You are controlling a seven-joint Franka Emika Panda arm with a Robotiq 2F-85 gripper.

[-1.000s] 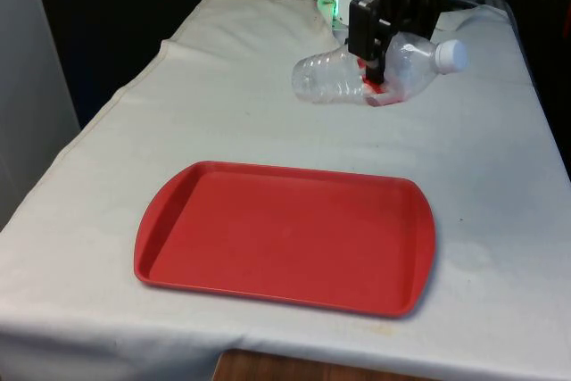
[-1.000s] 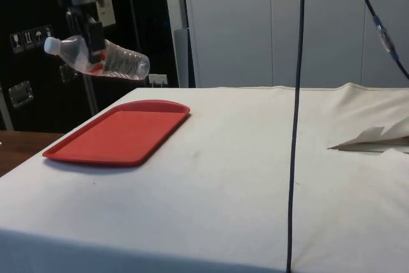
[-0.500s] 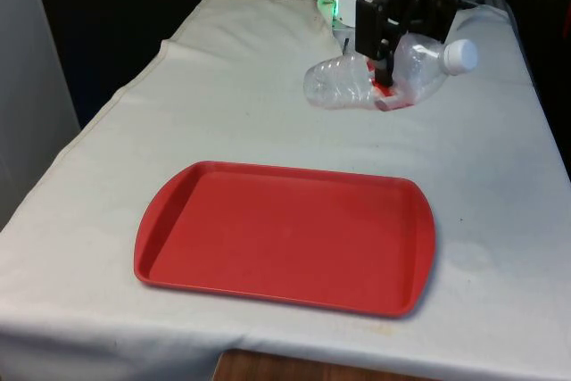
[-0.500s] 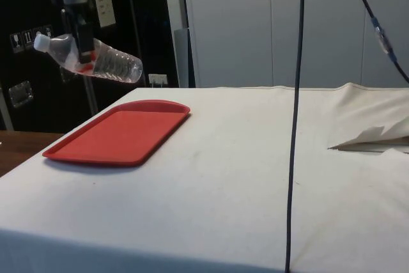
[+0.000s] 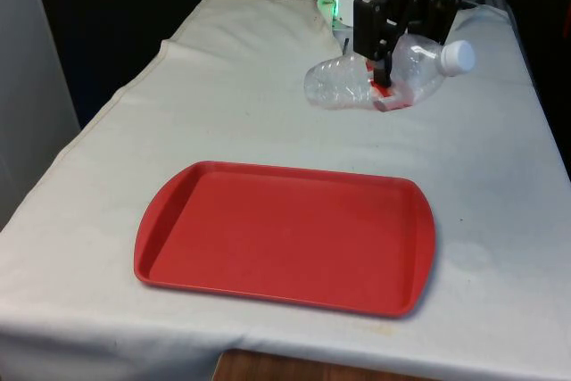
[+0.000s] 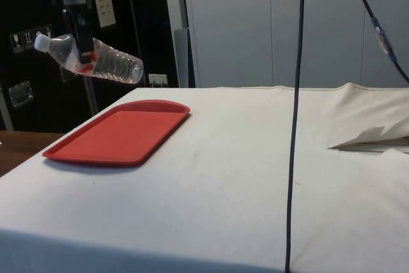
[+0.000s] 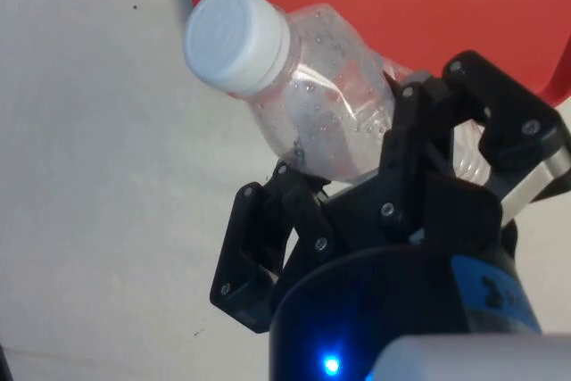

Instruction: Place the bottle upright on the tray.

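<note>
White cloth (image 5: pixel 223 113) covers the table from edge to edge, with black curtains behind its far end. Jaws of the black two-finger gripper (image 5: pixel 382 78) (image 6: pixel 82 55) (image 7: pixel 343 176) are clamped on the midsection of a clear, crinkled plastic bottle with a white screw cap (image 5: pixel 384 76) (image 6: pixel 92 59) (image 7: pixel 303 113), at its red label band. One finger (image 7: pixel 464 122) presses the bottle's side nearer the tray, the other (image 7: pixel 259 238) the opposite side. Bottle held in the air, well above the cloth, nearly horizontal with the capped end tilted slightly upward. In the front view the cap (image 5: pixel 458 55) points toward the front view's right and the ribbed base toward its left; in the side view the cap (image 6: pixel 42 41) is the higher end. A flat red plastic tray with rounded corners and a low rim (image 5: pixel 285 234) (image 6: pixel 115 135) (image 7: pixel 428 6) lies on the cloth nearer the table's front edge, bare, well apart from the bottle. A thin dark cable (image 6: pixel 295 113) hangs vertically across the side view.
</note>
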